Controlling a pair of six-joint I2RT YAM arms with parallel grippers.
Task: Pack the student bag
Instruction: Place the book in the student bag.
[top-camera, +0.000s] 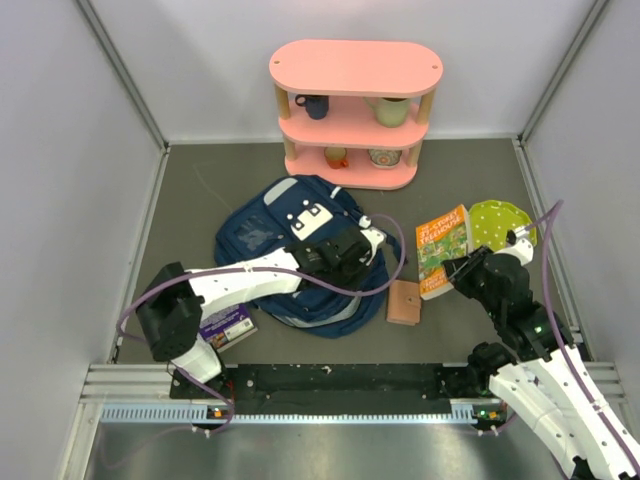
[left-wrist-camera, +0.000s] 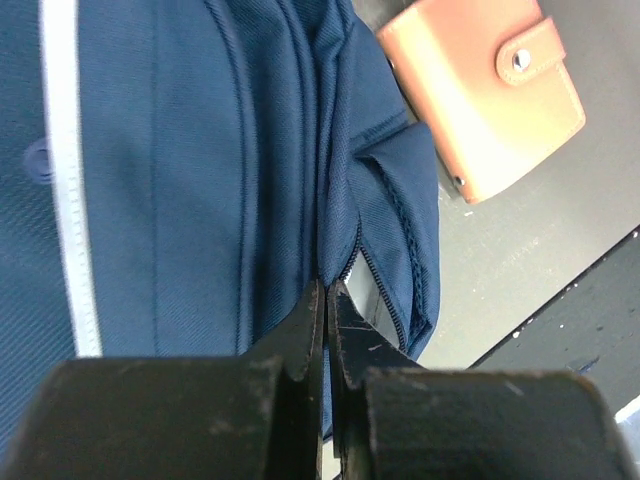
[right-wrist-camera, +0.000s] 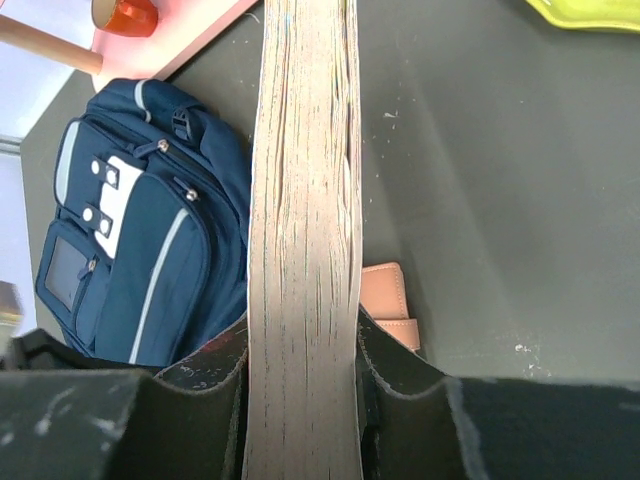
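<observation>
The student bag (top-camera: 290, 250) lies flat in the middle of the table, navy with white stripes and a white patch. My left gripper (top-camera: 362, 262) is at its right edge. In the left wrist view the jaws (left-wrist-camera: 326, 292) are pressed together on a fold of the bag's fabric (left-wrist-camera: 200, 180), beside a partly open zipper showing pale lining. My right gripper (top-camera: 462, 270) is shut on a thick book (top-camera: 442, 250) with an orange and green cover. The right wrist view shows the book's page edge (right-wrist-camera: 305, 200) squeezed between the pads (right-wrist-camera: 215, 375), with the bag (right-wrist-camera: 140, 250) to the left.
A tan snap wallet (top-camera: 404, 302) lies between the bag and the book, close to the left fingers (left-wrist-camera: 480, 90). A green dotted plate (top-camera: 503, 222) sits at the right. A pink shelf (top-camera: 355, 110) with cups stands at the back. A purple booklet (top-camera: 228, 325) lies by the left arm's base.
</observation>
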